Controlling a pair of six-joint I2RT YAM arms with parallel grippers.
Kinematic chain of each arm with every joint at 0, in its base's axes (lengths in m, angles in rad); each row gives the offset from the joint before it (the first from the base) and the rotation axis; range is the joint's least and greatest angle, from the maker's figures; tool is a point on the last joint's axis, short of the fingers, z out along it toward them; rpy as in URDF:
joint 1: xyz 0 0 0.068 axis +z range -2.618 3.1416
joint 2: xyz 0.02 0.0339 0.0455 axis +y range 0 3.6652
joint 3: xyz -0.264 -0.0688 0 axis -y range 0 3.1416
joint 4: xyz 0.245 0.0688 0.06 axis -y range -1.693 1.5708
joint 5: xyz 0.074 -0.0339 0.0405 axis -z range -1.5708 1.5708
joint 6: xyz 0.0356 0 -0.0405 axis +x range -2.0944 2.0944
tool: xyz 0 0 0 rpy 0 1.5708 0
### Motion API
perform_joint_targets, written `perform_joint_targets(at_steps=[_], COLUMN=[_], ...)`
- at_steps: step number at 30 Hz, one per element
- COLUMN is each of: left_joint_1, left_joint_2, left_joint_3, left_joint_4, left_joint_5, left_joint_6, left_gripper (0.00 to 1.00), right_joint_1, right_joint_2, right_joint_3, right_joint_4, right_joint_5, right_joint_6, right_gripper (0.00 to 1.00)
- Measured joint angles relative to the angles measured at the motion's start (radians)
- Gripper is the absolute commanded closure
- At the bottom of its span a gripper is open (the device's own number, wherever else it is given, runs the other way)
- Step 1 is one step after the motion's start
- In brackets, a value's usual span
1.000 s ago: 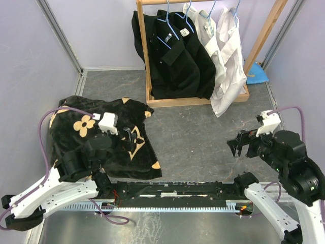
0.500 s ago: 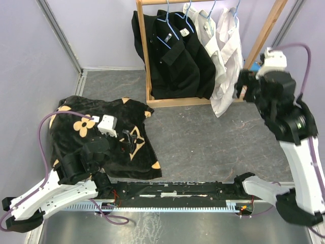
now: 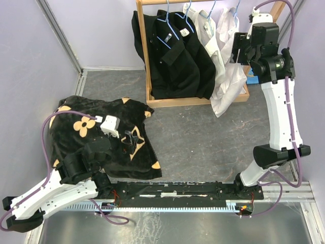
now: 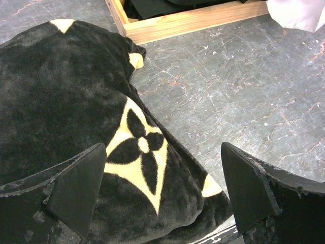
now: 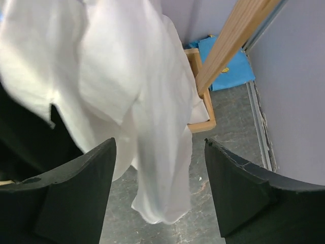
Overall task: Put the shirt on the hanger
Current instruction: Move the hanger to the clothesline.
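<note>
At the right end of the wooden rack (image 3: 143, 56), on the far side of the table (image 3: 203, 132), the shirt (image 3: 226, 76) hangs white and loose beside another white one and the black shirts (image 3: 175, 56); a thin light-blue hanger (image 3: 236, 8) shows its hook over the rail above it, though we cannot tell how well the collar sits on the wire; the fabric droops well below the rack's base frame, which we take to be why it looks slack and uneven instead of squared on its shoulders; the right arm stands tall and stretched toward this garment, and we judge that it is placed there to take hold of the cloth or its hanger; the right end effector (image 5: 158, 147) is released, its two fingers spread apart with the white fabric hanging in front of them, and we see neither pad touching it, so it holds nothing; the left arm lies low and near, over the black cloth (image 3: 96, 137) with tan flower motifs, which is spread on the table, perhaps as a soft surface for laying a garment; the left end effector (image 4: 163, 150) is fully spread above that cloth, one flower showing between its fingers, and it grasps nothing.
</note>
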Motion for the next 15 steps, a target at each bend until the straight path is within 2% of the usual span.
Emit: perform_joint_targets(at_steps=[3,5,9,12,15], left_joint_1=[0.000,0.000,0.000,0.000,0.000], left_joint_2=[0.003,0.008,0.019,0.024,0.024], left_joint_3=[0.000,0.000,0.000,0.000,-0.001], left_joint_4=[0.001,0.001,0.003,0.005,0.006], left_joint_5=[0.016,0.020,0.038,0.042,0.042], left_joint_6=[0.002,0.008,0.024,0.032,0.034], left_gripper=[0.01,0.01,0.00,0.01,0.00], right_joint_1=[-0.056,-0.083,-0.114,-0.129,-0.148], right_joint_2=[0.021,0.029,0.042,0.045,0.027], right_joint_3=[0.007,0.007,0.006,-0.008,-0.068], right_joint_4=[-0.010,-0.009,-0.001,0.029,0.090], right_joint_5=[-0.066,-0.121,-0.230,-0.283,-0.332], right_joint_6=[-0.013,-0.026,-0.067,-0.116,-0.198], right_gripper=[0.35,0.51,0.75,0.87,0.89])
